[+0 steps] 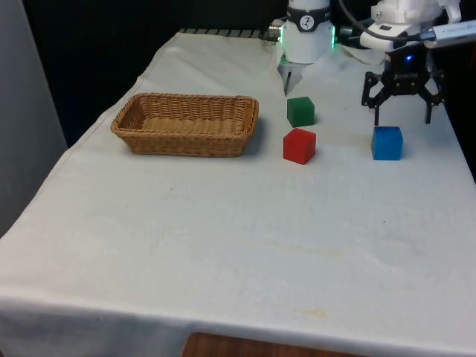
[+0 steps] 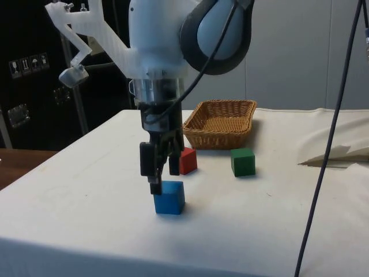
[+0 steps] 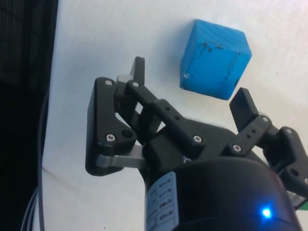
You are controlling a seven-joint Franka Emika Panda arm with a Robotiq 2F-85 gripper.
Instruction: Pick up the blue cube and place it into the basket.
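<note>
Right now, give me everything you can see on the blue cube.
The blue cube is a solid bright-blue block with slightly rounded edges and a few dark scuffs along them. It sits flat on the white cloth, near the table edge at the front view's right, apart from the red cube and green cube, far from the basket. Nothing grips it: the open gripper hangs just above and slightly behind it, fingers not around it.

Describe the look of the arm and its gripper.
The arm is glossy white with rounded joint housings and a grey cap on one joint; black cables hang beside it. The gripper is matte black, built of screwed linkage bars ending in two narrow fingers, with a white label on its body.
</note>
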